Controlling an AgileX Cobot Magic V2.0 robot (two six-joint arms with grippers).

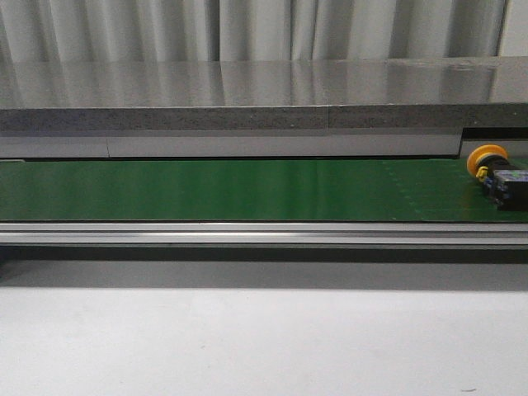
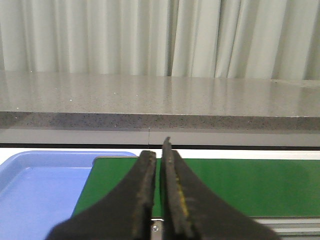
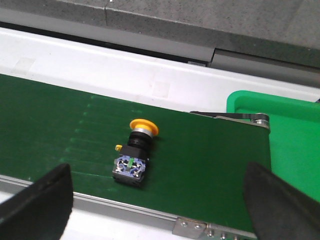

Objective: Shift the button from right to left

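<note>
The button [image 1: 497,172] lies on its side at the far right end of the green belt [image 1: 247,190], orange-yellow cap toward the back. In the right wrist view the button [image 3: 134,155] rests on the belt [image 3: 210,160], black body with blue-green details facing the camera. My right gripper [image 3: 160,205] is open, its two dark fingers [image 3: 40,205] wide apart, hovering short of the button with nothing between them. My left gripper [image 2: 160,165] is shut on nothing, above the left end of the belt [image 2: 250,180]. Neither gripper shows in the front view.
A blue tray [image 2: 35,190] sits beside the belt's left end. A green bin [image 3: 280,130] sits past the belt's right end. A metal rail [image 1: 264,235] runs along the belt's front; a grey ledge [image 1: 247,115] runs behind it.
</note>
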